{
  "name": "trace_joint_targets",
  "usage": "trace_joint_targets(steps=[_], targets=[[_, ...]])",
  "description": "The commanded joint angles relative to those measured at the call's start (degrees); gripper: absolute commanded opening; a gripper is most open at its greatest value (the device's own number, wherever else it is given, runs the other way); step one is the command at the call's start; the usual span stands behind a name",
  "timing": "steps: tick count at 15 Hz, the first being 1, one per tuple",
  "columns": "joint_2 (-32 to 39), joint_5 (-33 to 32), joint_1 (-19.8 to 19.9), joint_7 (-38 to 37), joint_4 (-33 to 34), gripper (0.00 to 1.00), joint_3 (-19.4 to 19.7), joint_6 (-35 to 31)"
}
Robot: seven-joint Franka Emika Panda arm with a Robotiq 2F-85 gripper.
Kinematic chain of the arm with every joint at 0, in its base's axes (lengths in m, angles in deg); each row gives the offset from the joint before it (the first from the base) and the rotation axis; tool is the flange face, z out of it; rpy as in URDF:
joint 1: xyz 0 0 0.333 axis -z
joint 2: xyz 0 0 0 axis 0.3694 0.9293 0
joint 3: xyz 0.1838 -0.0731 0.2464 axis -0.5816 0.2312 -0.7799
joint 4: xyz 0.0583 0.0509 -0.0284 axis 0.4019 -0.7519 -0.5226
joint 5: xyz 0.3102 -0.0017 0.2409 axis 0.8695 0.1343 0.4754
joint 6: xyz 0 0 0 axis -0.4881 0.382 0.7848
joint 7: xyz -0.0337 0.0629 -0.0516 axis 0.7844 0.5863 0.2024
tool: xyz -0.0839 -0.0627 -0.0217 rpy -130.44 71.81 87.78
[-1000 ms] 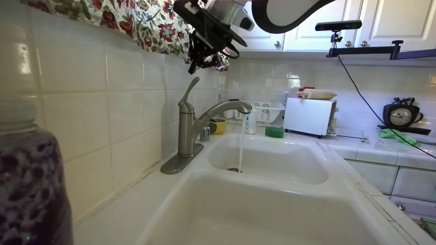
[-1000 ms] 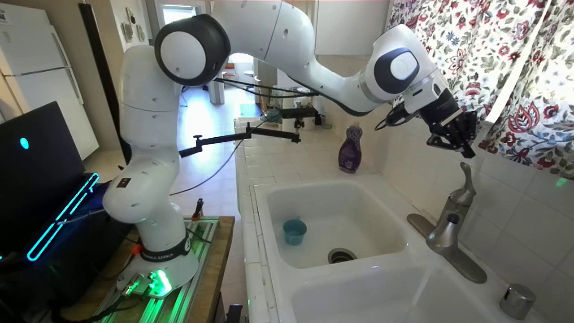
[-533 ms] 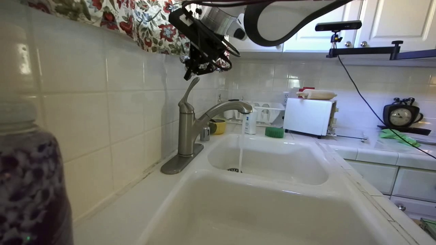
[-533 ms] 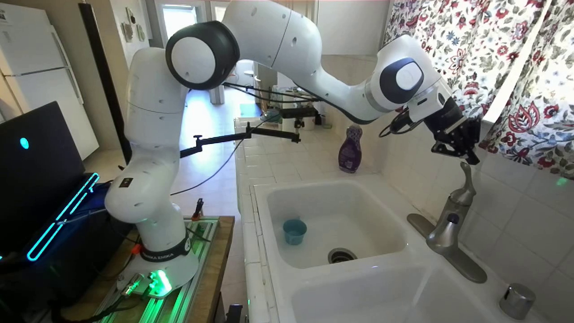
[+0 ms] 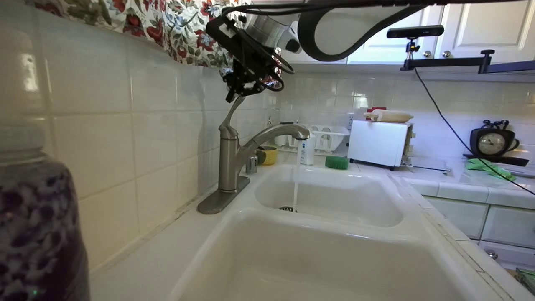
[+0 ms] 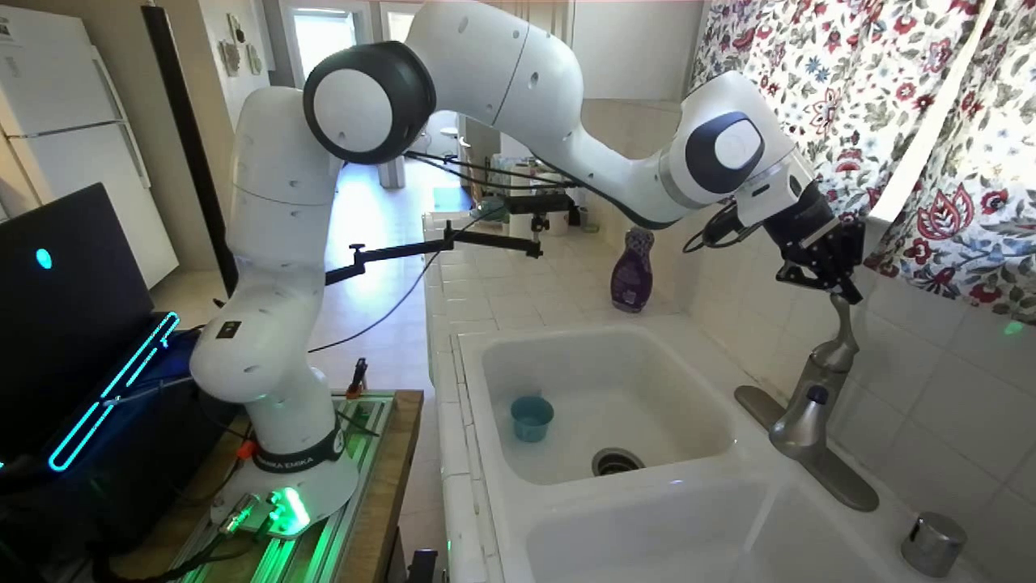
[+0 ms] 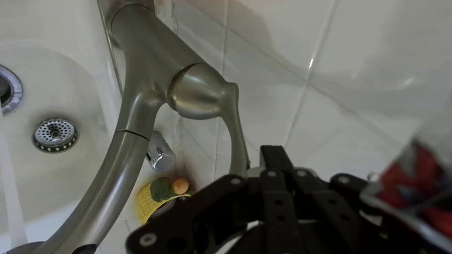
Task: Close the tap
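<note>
The grey-metal tap [image 5: 228, 163] stands at the sink's wall side, also in an exterior view [image 6: 809, 397] and in the wrist view [image 7: 159, 53]. Water [image 5: 296, 179] runs from its spout. Its slim lever [image 7: 233, 135] rises from the top, tilted, in an exterior view [image 5: 232, 110]. My gripper [image 5: 230, 97] is at the lever's upper end, also in an exterior view [image 6: 848, 293]. In the wrist view the gripper's fingertips [image 7: 273, 155] are together with nothing between them, just beside the lever. The lever's tip is hidden behind the gripper; I cannot tell whether they touch.
The tiled wall [image 7: 353, 88] is close behind the tap, with a floral curtain [image 6: 931, 186] above. A blue cup [image 6: 532, 418] is in one sink basin. A purple bottle [image 6: 632, 275] stands on the counter. A yellow pot [image 7: 152, 201] and a metal cap [image 7: 160, 153] are near the tap.
My gripper has come down from above the tap to the top of the lever. The tap's lever looks unmoved and the water still runs.
</note>
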Motion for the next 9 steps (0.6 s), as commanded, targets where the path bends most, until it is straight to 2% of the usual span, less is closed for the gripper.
trace_joint_targets(steps=[1, 4, 9], targets=[[-2.83, -0.45, -1.49, -3.02, -4.16, 0.00, 1.11, 0.92], [-5.36, -3.04, -2.47, -5.53, -7.37, 0.00, 1.68, 2.55], [-9.91, -5.62, -1.70, -8.39, -13.95, 0.00, 0.78, 4.45]])
